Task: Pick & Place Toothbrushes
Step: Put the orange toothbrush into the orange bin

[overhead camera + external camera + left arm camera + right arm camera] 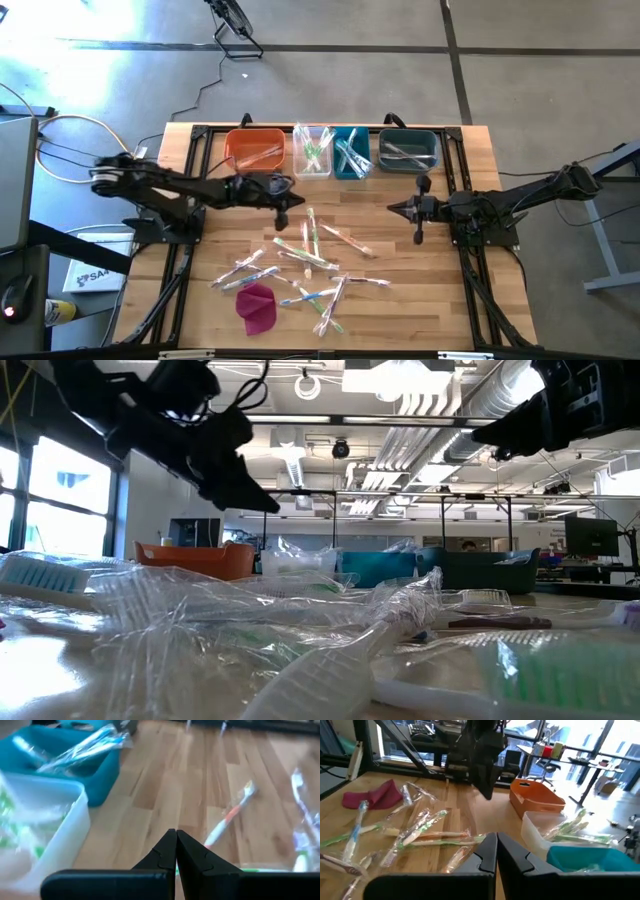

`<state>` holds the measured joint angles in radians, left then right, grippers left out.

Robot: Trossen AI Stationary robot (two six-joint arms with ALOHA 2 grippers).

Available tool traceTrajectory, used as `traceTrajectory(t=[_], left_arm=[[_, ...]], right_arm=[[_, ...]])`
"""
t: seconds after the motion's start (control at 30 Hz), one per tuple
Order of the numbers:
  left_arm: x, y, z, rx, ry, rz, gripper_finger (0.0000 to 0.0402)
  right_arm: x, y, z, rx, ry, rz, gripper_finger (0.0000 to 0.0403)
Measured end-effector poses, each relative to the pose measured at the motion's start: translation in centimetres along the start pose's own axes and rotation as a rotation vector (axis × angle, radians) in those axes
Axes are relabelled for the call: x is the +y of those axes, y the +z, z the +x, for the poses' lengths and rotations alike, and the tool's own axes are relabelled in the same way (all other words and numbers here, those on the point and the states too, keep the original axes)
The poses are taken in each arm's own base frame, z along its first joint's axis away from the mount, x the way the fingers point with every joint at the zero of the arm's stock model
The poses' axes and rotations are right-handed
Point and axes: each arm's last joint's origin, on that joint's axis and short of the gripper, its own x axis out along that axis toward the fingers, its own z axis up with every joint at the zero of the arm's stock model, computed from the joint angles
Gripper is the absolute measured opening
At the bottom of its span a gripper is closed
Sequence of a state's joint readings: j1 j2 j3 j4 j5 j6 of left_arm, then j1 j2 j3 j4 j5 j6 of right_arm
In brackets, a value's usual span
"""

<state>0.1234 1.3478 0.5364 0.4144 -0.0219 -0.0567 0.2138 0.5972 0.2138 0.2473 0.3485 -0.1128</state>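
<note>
On the wooden table point(480, 310), the toothbrushes point(305, 262) lie scattered at the centre and front, beside a magenta cloth point(257, 306). Four bins point(331, 152) line the far edge; each holds wrapped brushes. The left gripper point(281, 203) and right gripper point(396, 208) hover above the table, fingers pressed together, holding nothing. Beneath is grey concrete floor point(400, 70); beyond, an open workshop with ceiling ducts point(480, 415).

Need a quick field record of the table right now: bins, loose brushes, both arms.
bins: orange bin, clear bin, teal bin, dark bin, in a row at the far edge, each holding wrapped brushes
loose: toothbrushes scattered mid-table
cloth: magenta cloth at the near left
left gripper: jaws shut, empty, near the clear bin
right gripper: jaws shut, empty, waiting below the dark bin
</note>
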Motion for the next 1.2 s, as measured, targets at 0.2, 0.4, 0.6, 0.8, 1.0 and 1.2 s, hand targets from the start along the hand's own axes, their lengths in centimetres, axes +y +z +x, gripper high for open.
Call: traceTrajectory(t=[0.2, 0.4, 0.6, 0.8, 1.0, 1.2], left_arm=[[-0.2, 1.6, 2.2, 0.096, -0.022, 0.159, 0.0009], [-0.4, 4.2, 3.1, 0.180, -0.031, 0.232, 0.0009], [-0.5, 5.6, 3.1, 0.178, -0.060, 0.296, 0.0009], [-1.6, 4.9, 4.1, 0.179, -0.161, 0.311, 0.0009], [-3.6, 4.5, 6.1, 0.153, -0.215, 0.377, 0.0009], [-3.7, 4.7, 7.4, 0.159, -0.200, 0.356, 0.0009]], right_arm=[[-0.3, 0.1, 0.0, 0.001, -0.100, -0.008, 0.0004], [-0.3, -0.5, 0.0, 0.059, -0.129, 0.031, 0.0004], [-0.4, -0.7, -0.1, 0.070, -0.142, 0.039, 0.0004], [-0.4, -0.6, -0.1, 0.067, -0.142, 0.041, 0.0004], [-0.4, -0.6, -0.1, 0.066, -0.142, 0.040, 0.0004], [-0.4, -0.6, -0.1, 0.064, -0.142, 0.041, 0.0004]])
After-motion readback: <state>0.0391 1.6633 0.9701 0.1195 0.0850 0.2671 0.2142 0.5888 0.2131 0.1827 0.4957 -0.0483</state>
